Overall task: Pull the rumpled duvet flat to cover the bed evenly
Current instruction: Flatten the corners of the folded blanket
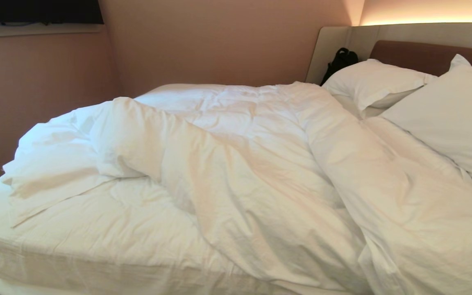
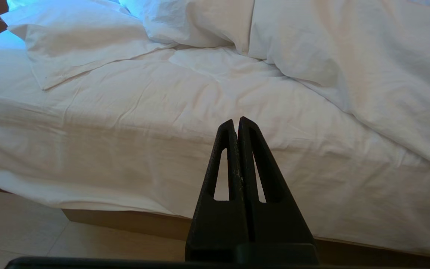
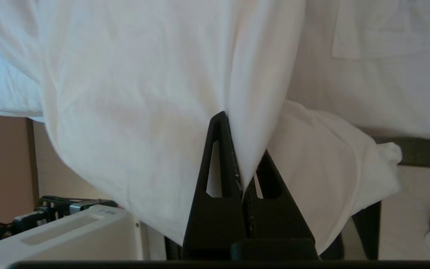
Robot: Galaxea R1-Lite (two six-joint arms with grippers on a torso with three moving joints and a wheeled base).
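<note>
**Duvet held at its edge, ready to be pulled flat**

The duvet (image 1: 260,164) is lying in a big rumpled heap on the bed (image 1: 27,262). It is bunched into two long puffy ridges, one from the foot end and one from the far side by the pillows, that run down toward the near side of the bed. Near the foot, one corner is folded back on itself, and the flat sheet (image 2: 125,123) is left bare there.

The right hand (image 3: 243,149) is closed tight on a fold of the duvet, low at the near side of the bed. The white cloth is pinched between its two black fingers (image 3: 218,164) and hangs down around them in soft drapes. The left hand (image 2: 236,121) is closed on nothing and is parked by the side of the bed, apart from the sheet.

The step in hand seems to be the pull on the gripped edge. Most of the job is not yet done. Next, the held edge should likely be drawn out and away from the pillows, so the ridges are smoothed. A slow, steady pull is called for, since the cloth is thin and slippery over thick, soft filling and could slide out of the grip.
</note>
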